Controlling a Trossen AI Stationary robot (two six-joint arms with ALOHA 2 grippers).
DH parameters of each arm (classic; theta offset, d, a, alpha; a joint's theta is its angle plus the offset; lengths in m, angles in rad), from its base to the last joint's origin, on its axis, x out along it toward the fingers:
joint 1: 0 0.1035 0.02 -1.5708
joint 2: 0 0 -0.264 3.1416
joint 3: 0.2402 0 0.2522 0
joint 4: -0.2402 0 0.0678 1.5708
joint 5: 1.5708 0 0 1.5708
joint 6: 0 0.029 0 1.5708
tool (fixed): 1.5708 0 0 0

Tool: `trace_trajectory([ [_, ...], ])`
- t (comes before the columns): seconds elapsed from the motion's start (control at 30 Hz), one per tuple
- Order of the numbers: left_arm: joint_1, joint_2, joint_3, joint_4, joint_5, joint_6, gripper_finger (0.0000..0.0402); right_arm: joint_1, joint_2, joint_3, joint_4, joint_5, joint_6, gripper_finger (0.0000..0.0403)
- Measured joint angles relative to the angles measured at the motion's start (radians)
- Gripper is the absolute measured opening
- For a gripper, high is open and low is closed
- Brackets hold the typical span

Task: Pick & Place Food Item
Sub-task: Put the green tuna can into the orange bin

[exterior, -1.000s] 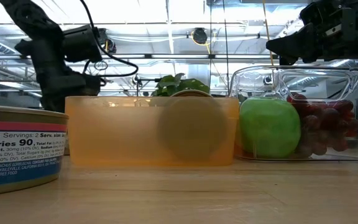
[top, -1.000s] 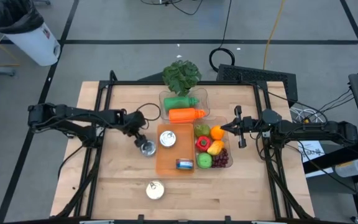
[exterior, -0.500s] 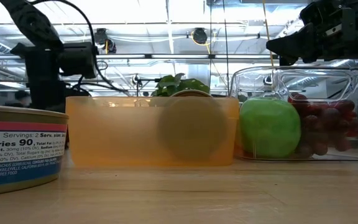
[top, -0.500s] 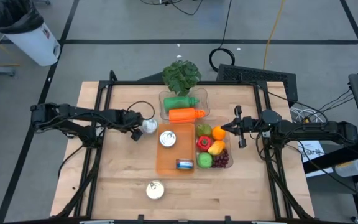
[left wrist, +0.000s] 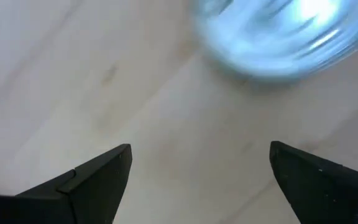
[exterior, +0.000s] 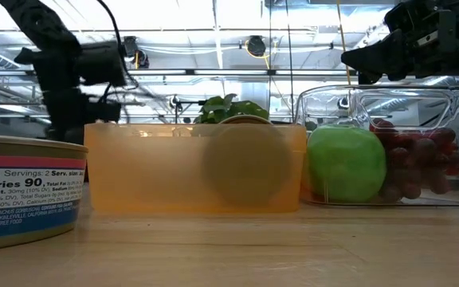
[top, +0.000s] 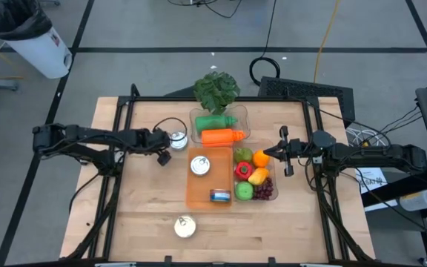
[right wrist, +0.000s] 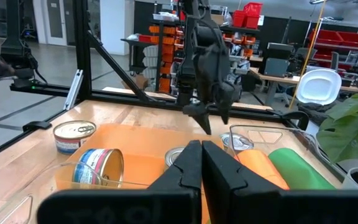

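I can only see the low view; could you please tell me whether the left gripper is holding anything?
Observer: No. In its wrist view the left gripper is open over bare wood, and a silver can is beyond the fingertips, not between them.
Operator: Thank you. Where is that can on the table?
Observer: From above, it is just left of the clear bin that holds the orange bottle.
Operator: And the right gripper?
Observer: The right gripper is shut with nothing in it, beside the fruit container.
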Motion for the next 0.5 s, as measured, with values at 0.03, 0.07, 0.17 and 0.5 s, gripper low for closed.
trace_trajectory([
  [0.03,-0.008,-0.004,0.001,0.033,0.003,0.041,0.039,0.0,0.0,0.0,0.0,0.0,0.0,0.0],
  [0.07,-0.018,-0.004,0.001,0.063,0.017,0.078,0.039,0.0,0.0,0.0,0.0,0.0,0.0,0.0],
  [0.17,-0.058,-0.004,-0.001,0.113,0.041,0.183,0.039,0.0,0.0,0.0,0.0,0.0,0.0,0.0],
  [0.5,-0.206,0.005,0.0,0.176,-0.085,0.572,0.039,0.0,0.0,0.0,0.0,0.0,0.0,0.0],
])
